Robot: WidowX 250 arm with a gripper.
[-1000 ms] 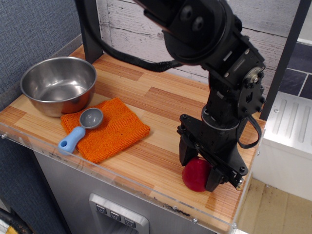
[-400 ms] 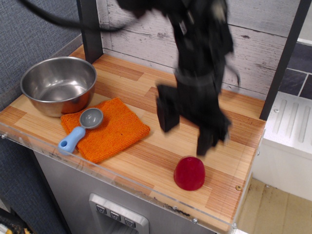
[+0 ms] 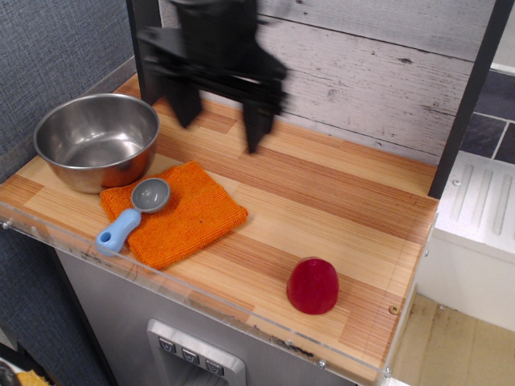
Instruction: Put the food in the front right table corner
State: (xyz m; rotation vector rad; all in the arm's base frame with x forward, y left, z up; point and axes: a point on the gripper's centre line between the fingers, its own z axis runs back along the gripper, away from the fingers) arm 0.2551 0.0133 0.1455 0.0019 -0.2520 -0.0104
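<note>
Food sat free on table in front right corner, just inside the rim, which looks like task done. Gripper hung w/ fingers spread, empty, high near back wall, well apart from food, prob. to clear it. Bowl, scoop on cloth at left.

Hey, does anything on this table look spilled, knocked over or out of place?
Nothing stands out. The food sits near the front right corner, the scoop lies on the cloth beside the bowl, and the open gripper hangs clear.
</note>
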